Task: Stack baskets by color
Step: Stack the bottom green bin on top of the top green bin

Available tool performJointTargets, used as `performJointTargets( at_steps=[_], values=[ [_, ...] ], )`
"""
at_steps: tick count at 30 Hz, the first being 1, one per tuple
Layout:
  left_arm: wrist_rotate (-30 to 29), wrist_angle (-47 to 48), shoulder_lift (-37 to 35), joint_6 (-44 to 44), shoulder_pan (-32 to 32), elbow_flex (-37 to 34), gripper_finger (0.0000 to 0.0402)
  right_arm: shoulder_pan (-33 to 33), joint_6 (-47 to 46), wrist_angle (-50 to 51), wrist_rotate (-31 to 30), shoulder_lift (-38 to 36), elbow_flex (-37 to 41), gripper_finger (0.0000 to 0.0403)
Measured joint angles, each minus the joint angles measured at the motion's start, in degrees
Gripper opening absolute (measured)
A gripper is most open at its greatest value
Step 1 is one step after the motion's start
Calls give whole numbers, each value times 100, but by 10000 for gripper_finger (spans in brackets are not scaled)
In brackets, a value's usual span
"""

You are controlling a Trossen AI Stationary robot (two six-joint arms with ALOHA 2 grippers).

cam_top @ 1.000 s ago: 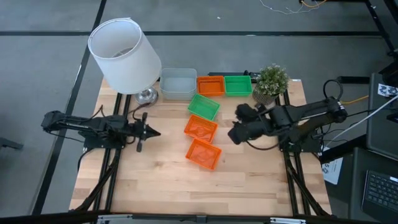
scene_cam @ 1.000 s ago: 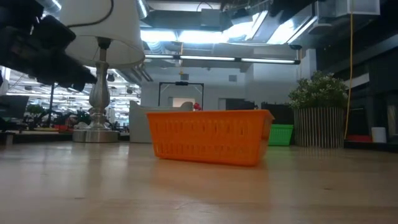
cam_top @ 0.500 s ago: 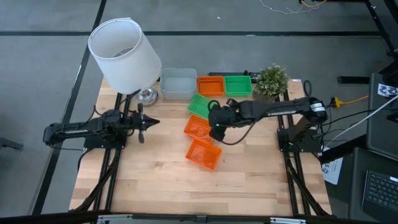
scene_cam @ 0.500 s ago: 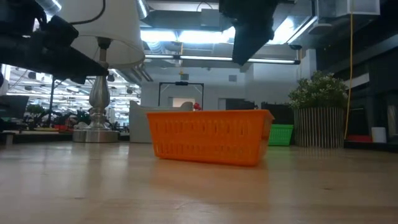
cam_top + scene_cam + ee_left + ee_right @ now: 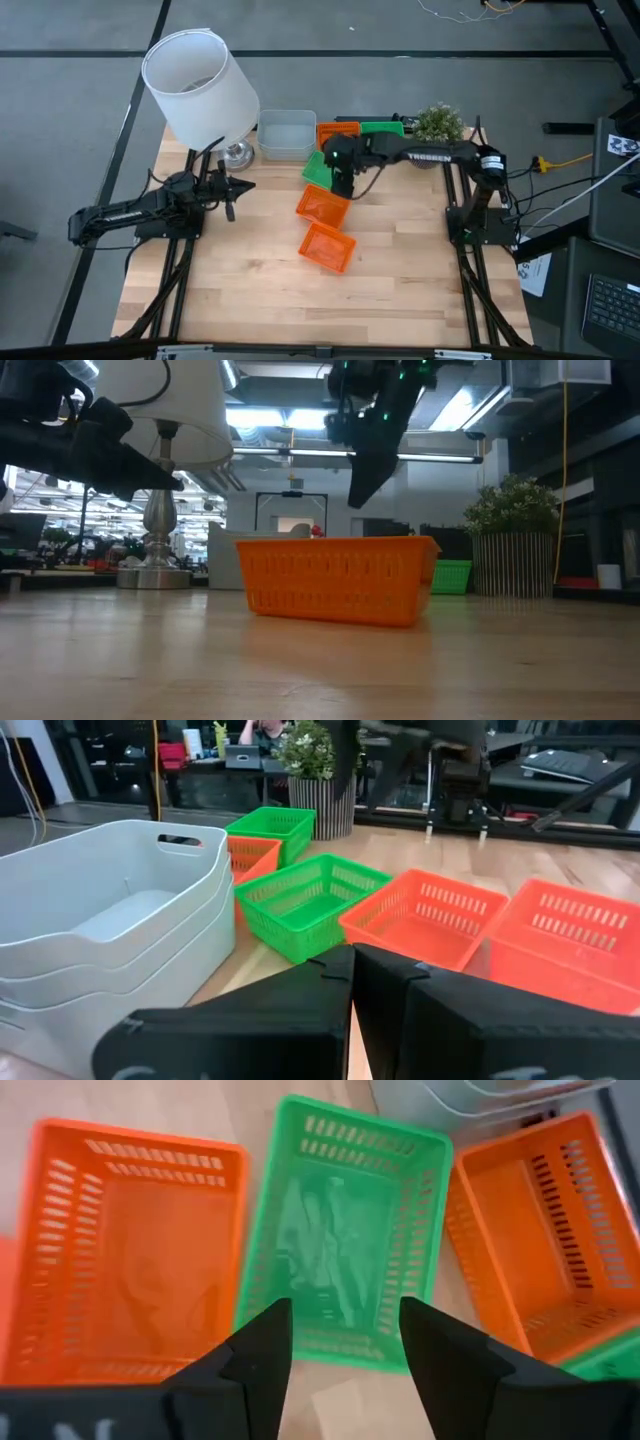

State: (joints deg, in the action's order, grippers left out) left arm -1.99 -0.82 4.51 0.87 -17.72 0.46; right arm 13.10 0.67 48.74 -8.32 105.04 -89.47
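My right gripper (image 5: pixel 338 178) hangs open, slanting down, above a single green basket (image 5: pixel 345 1230) that rests flat on the table in mid-row. Two orange baskets (image 5: pixel 322 207) (image 5: pixel 327 246) lie nearer the front edge. Another orange basket (image 5: pixel 530 1250) and a green one (image 5: pixel 384 127) sit at the back, the green one partly under my arm. Pale grey baskets (image 5: pixel 110 920) stand nested at the back left. My left gripper (image 5: pixel 232 189) is shut and level at the left, holding nothing.
A big white lampshade (image 5: pixel 200 88) on a metal foot stands at the back left, close to my left arm. A small potted plant (image 5: pixel 438 122) stands at the back right. Bare wood lies along the near half of the table (image 5: pixel 250 300).
My right gripper has swept from the table's right side toward the left and the far edge, sinking and rolling, and now hangs over the green basket, still open. My left gripper has swung a little toward the far edge. No basket has moved.
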Motion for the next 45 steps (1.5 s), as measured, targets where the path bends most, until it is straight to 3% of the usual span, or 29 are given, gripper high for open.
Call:
performJointTargets(
  at_steps=[3,12,18,25,40,43,45],
  values=[
    [-4,-2,0,4,0,1,0,263,164,-28,272,157,0,185],
    [-31,-4,0,4,0,-1,0,833,282,-397,181,794,0,185],
    [-41,-7,0,4,0,-1,0,1085,256,-569,86,849,0,185],
    [-41,-7,0,2,0,-1,0,1193,194,-675,390,849,21,185],
    [-43,-7,2,2,2,-1,0,1239,256,-1835,497,858,1068,185],
    [-43,-7,2,2,2,-1,0,1239,450,-1839,498,854,1091,168],
    [-43,-7,2,2,2,-1,0,1239,632,-1711,497,854,1098,136]
  ],
)
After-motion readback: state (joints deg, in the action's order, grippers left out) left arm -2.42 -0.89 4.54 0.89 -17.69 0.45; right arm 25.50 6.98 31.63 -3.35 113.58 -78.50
